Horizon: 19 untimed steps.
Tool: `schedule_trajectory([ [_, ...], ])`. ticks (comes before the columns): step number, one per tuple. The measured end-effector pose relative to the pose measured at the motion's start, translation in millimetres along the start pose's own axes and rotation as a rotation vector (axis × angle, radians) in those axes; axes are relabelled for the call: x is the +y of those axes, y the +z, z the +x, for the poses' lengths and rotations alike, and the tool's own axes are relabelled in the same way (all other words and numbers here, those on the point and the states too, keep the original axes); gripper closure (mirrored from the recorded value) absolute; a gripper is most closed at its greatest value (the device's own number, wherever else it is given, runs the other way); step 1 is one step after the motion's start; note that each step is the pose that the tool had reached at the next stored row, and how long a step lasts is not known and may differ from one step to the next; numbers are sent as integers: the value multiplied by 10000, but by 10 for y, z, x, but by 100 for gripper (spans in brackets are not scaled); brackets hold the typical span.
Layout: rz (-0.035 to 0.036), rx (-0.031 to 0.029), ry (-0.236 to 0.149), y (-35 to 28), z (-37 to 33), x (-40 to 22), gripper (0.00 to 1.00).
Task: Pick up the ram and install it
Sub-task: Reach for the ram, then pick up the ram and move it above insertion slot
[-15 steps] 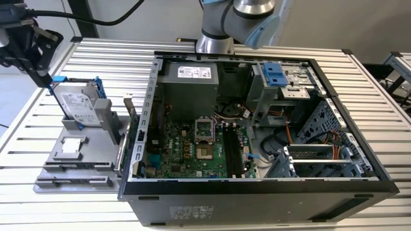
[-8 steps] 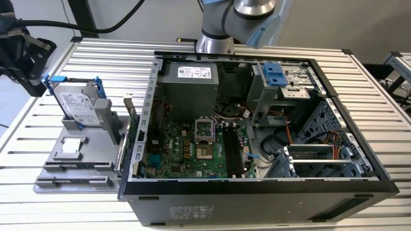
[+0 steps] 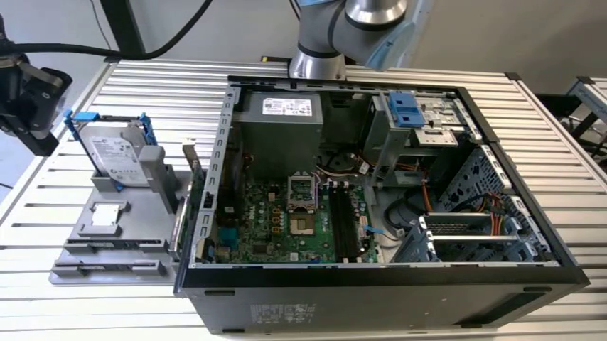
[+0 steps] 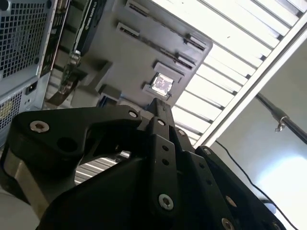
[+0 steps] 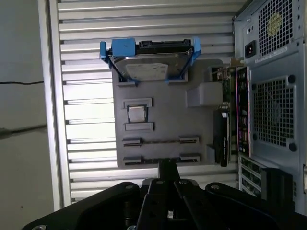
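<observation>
Holding gripper clenched, empty, above grey tray beside open case, roughly in line with ram standing edge-up in tray holder, presumably so top edge is easy to pinch.

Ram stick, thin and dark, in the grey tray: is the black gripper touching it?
Apart. The exterior view shows the black gripper beside the silver hard drive, clear of the thin dark ram stick in the grey tray.

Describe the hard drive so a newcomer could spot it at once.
Start at the open computer case; on the exterior view's left of it lies a grey tray. The hard drive stands on edge at the tray's far end, the only silver box in a blue bracket.
</observation>
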<state>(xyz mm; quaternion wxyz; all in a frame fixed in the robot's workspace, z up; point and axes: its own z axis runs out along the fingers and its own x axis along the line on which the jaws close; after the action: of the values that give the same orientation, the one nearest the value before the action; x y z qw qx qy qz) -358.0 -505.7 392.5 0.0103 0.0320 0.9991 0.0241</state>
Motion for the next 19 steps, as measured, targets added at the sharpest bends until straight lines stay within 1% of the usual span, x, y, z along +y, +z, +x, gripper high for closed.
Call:
schedule_trajectory([
  [6,0,1,-3,-7,-11,-162,100],
  [8,1,1,-2,-10,-14,-206,100],
  [10,1,1,-2,-10,-14,-216,100],
  [19,0,-11,-3,-10,-14,-216,100],
])
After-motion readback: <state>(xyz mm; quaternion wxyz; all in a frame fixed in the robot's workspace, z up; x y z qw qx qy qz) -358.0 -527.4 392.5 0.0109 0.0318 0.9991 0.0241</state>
